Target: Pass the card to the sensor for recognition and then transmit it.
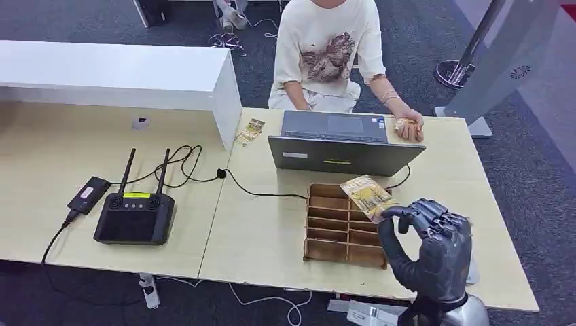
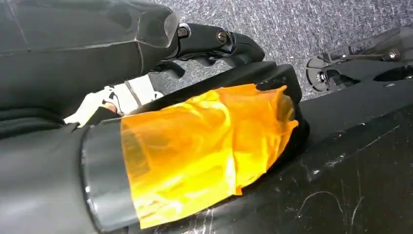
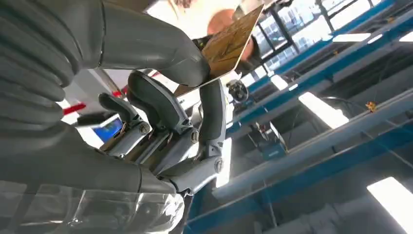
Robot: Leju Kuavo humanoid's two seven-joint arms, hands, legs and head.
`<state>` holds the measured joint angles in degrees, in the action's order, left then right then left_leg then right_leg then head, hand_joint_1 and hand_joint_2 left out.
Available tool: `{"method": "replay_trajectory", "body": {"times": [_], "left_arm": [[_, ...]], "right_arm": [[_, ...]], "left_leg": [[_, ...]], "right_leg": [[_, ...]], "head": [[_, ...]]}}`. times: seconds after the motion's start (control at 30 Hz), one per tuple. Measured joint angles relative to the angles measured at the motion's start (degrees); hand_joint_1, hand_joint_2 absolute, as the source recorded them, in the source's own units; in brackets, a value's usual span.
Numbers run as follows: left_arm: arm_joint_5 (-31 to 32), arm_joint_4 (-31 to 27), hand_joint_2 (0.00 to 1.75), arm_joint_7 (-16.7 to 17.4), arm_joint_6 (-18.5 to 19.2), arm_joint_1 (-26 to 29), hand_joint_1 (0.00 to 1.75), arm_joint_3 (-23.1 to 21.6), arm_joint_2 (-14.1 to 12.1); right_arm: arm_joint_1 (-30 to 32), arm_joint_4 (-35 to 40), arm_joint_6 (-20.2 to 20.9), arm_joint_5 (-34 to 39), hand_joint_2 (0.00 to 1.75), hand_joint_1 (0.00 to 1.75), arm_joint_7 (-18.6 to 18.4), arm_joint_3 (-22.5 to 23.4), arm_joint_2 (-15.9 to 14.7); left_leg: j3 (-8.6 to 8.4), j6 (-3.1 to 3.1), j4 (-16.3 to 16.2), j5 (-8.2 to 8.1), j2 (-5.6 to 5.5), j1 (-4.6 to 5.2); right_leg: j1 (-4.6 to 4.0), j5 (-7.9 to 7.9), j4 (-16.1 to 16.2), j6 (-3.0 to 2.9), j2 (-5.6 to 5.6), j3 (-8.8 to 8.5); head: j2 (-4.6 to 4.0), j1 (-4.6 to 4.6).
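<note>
I have the card (image 1: 367,195) pinched in my right hand (image 1: 429,248), thumb against fingertip on its near, lower edge; the other fingers (image 1: 445,224) curl loosely beside it. In the right wrist view the same pinch shows, the thumb (image 3: 160,48) pressing the card (image 3: 229,41) onto a finger from behind. The card hangs above the far right corner of the wooden tray (image 1: 333,231), not touching it as far as I can tell, and its long axis runs away from my fingers, up and to my left, toward the laptop (image 1: 339,146) and the person (image 1: 333,54) seated behind it.

My left hand (image 2: 214,44) hangs low by the body, over grey carpet. I cannot tell whether its fingers are spread or closed; orange tape and dark casing cover most of that view.

What matters next is direction. The black box (image 1: 134,216) with two antennas sits well to my left on the table, with a small black device (image 1: 88,194) just beyond it; which one is the sensor I cannot say. Either way, I judge the free end of the card already leads leftward, so the right arm would have to sweep across the tray. The person's hand (image 1: 408,127) rests near the laptop's right corner, much nearer for the handover.
</note>
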<state>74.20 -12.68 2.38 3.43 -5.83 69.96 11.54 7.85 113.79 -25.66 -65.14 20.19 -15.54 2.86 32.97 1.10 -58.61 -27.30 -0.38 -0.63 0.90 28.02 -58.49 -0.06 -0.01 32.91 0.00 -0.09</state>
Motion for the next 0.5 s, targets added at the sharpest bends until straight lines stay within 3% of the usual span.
{"method": "replay_trajectory", "body": {"times": [0.4, 0.5], "left_arm": [[0.5, 0.0, 0.0, 0.0, 0.2, 0.0, 0.0, 0.0, -0.1], [1.0, 0.0, 0.0, 0.0, 0.5, -0.1, 0.0, 0.0, -0.2]], "right_arm": [[-5.3, -0.2, -2.2, -10.1, 1.75, 1.75, -6.2, -3.3, -3.1], [-7.7, -0.7, -2.1, -13.6, 1.75, 1.75, -9.4, -4.3, -4.3]], "left_leg": [[0.01, 0.0, 0.0, 0.0, 0.0, 0.0], [0.01, 0.0, 0.0, 0.0, 0.01, 0.0]], "right_leg": [[0.0, 0.0, 0.0, 0.0, 0.0, 0.0], [0.0, 0.0, 0.0, 0.0, 0.01, 0.0]], "head": [[0.0, 0.0], [0.0, 0.0]]}}
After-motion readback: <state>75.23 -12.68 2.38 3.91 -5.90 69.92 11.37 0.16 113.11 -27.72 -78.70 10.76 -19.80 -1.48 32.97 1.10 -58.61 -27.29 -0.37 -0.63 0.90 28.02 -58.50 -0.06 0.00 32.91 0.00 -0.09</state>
